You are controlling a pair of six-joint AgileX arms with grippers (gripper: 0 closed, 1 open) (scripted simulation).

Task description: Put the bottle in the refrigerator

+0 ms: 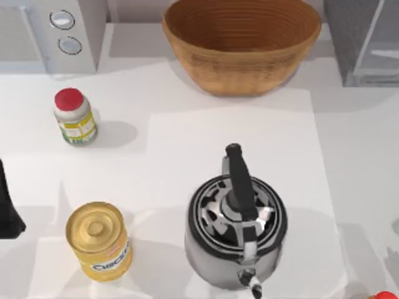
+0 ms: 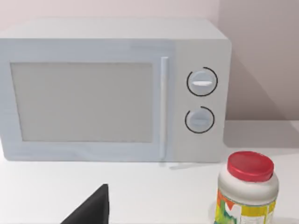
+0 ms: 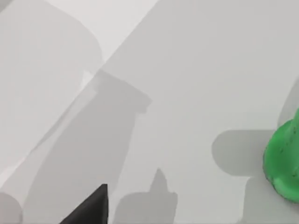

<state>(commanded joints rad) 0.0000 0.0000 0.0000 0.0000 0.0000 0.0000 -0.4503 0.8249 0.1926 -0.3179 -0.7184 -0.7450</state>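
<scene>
The bottle (image 1: 74,116), white with a red cap and a yellow-green label, stands upright on the left part of the white worktop (image 1: 187,156). It is in front of the white microwave (image 1: 59,31), near the end that carries the two round knobs. Nothing touches it.

The left arm (image 1: 9,205) appears as a dark shape at the worktop's left edge, nearer the front than the bottle. The bottle and the arm are clearly apart, with bare worktop between them. In the left wrist view a dark corner of the left pincer (image 2: 91,210) shows, with the bottle (image 2: 246,189) ahead of it and off to one side, not held. Whether this pincer is wide or narrow cannot be told.

The refrigerator (image 1: 365,40), dark grey with a pale glassy front, stands at the back right corner, well apart from the bottle. A woven basket (image 1: 242,47) sits at the back between microwave and refrigerator. A steel kettle (image 1: 235,230) with a black handle stands front centre. A yellow can (image 1: 100,242) stands front left, near the left arm.

In the right wrist view a dark corner of the right pincer (image 3: 91,207) shows over bare worktop, with a green object (image 3: 282,163) off to one side, apart from it. This pincer's state cannot be told either.
</scene>
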